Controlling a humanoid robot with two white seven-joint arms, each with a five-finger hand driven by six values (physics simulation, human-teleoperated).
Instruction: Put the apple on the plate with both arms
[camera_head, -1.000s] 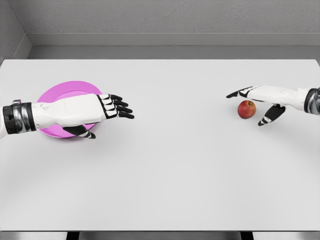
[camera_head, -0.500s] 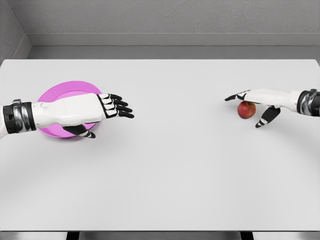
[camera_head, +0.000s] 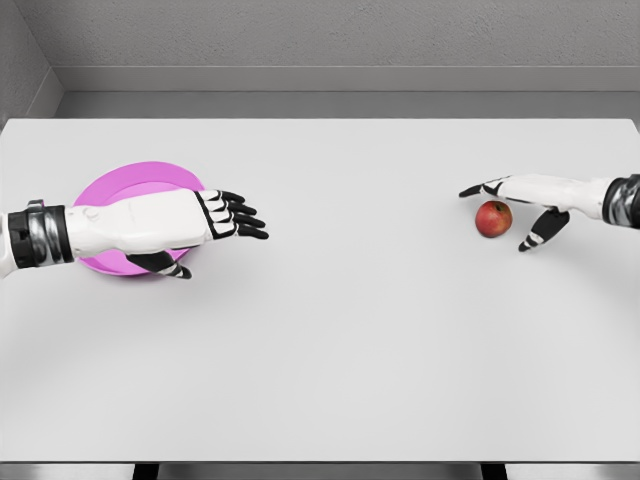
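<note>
A red apple (camera_head: 493, 219) rests on the white table at the right. My right hand (camera_head: 500, 210) hovers just above and around it, fingers spread open, thumb below to the right, not gripping it. A pink plate (camera_head: 125, 184) lies at the left, partly covered by my left forearm. My left hand (camera_head: 232, 215) reaches past the plate's right rim, open, fingers straight and holding nothing.
The white table (camera_head: 330, 330) stretches wide between plate and apple. A grey wall runs behind the far edge, and the near edge lies at the bottom of the view.
The right hand has shifted slightly back and forth over the apple, ending a bit to the right. The apple stays in place. The left arm has barely moved.
</note>
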